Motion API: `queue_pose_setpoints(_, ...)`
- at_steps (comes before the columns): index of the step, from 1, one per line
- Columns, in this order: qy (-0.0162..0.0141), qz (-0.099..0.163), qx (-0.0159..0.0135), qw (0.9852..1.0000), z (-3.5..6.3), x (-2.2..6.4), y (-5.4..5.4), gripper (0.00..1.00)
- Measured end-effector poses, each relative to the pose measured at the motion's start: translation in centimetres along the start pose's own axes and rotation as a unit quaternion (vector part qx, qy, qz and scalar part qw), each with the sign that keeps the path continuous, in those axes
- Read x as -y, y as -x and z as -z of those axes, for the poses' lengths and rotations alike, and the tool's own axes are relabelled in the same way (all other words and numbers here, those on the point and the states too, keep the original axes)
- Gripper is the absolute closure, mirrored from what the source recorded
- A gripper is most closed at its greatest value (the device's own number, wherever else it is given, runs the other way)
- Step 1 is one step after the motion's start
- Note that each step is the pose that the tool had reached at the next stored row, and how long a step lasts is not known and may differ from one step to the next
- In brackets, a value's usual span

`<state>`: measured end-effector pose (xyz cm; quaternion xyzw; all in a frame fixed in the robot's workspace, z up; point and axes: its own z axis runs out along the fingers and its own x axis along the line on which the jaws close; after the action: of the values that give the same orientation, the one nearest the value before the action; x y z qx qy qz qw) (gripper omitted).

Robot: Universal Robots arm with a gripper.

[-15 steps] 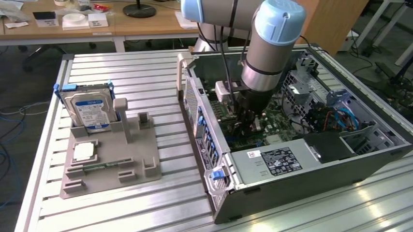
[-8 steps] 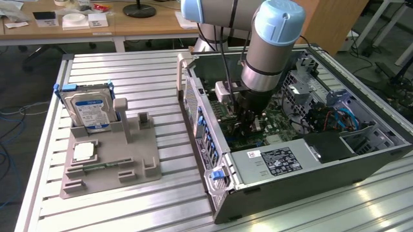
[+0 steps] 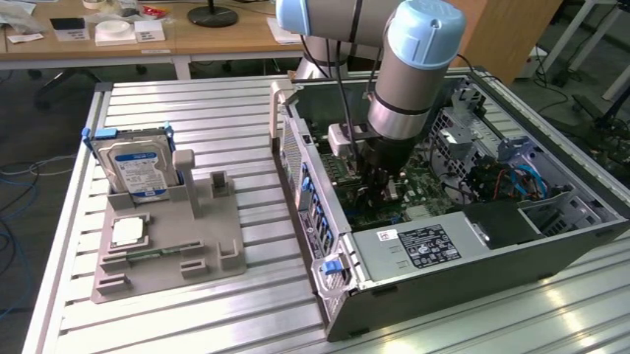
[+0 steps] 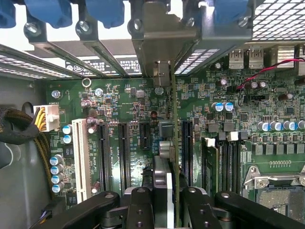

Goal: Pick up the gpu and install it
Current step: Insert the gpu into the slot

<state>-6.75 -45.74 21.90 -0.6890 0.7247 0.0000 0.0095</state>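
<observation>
My gripper (image 3: 386, 183) is down inside the open computer case (image 3: 325, 221), over the green motherboard (image 3: 433, 181). In the wrist view the gripper (image 4: 174, 202) is shut on the gpu (image 4: 174, 143). The card shows edge-on as a thin green strip running away from the fingers (image 4: 161, 191). Its silvery end bracket (image 4: 164, 43) stands against the case's rear slot openings. The card hangs in line with the black expansion slots (image 4: 123, 157); I cannot tell whether its edge sits in a slot.
On the table at the exterior view's left, a grey fixture (image 3: 212, 254) holds a silver hard drive (image 3: 138, 166) and a small square chip (image 3: 128, 231). A power supply (image 3: 423, 247) fills the case's near end. A white slot (image 4: 81, 157), memory sticks (image 4: 212, 162) and the processor socket (image 4: 281, 191) surround the card.
</observation>
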Motion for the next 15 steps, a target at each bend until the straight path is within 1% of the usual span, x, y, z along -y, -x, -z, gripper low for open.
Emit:
queue_pose_setpoints(3, -0.0001, 0.000, -0.0001, 1.0000, -0.41, 0.00, 0.00, 0.72)
queue_pose_setpoints(5, 0.0003, 0.000, -0.0006, 1.0000, -0.65, -0.02, -0.02, 0.72)
queue_pose_setpoints(15, 0.0000, 0.000, 0.0001, 1.0000, -0.72, -0.02, 0.00, 0.72)
